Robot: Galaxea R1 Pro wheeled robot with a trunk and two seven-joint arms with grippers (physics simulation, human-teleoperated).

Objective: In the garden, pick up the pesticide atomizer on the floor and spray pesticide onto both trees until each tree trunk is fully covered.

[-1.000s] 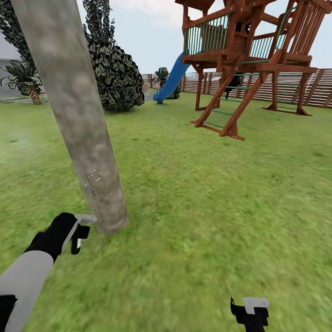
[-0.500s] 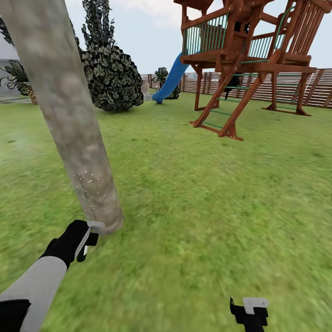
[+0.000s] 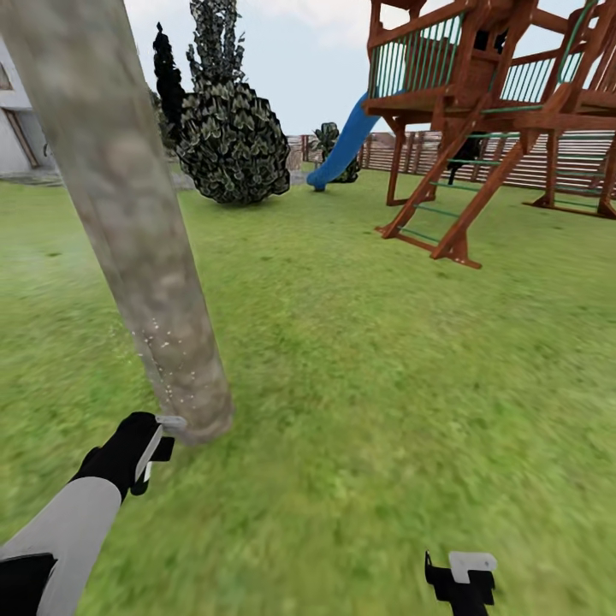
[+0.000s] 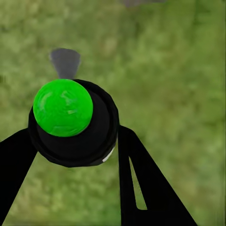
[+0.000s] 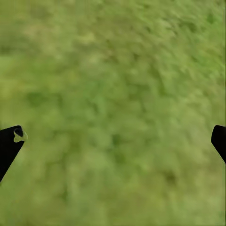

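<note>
The head camera has swung since a moment ago, so the wooden play tower (image 3: 496, 111) sits further right in view, and the left gripper (image 3: 154, 445) stays low by the foot of the tree trunk (image 3: 128, 222). Its black fingers (image 4: 141, 183) are clamped on the pesticide atomizer (image 4: 70, 122), round, black, green-capped. The trunk is smooth, mottled beige, speckled white low down. The right gripper (image 3: 462, 582) hangs spread wide over blurry lawn (image 5: 117, 103). A leafy shrub (image 3: 231, 141) and blue slide (image 3: 342, 145) stand well beyond.

Left fingers (image 4: 125, 155) clamped, right fingers (image 5: 10, 143) spread.

Tree trunk (image 3: 128, 231) left, play tower (image 3: 496, 111) behind right.
</note>
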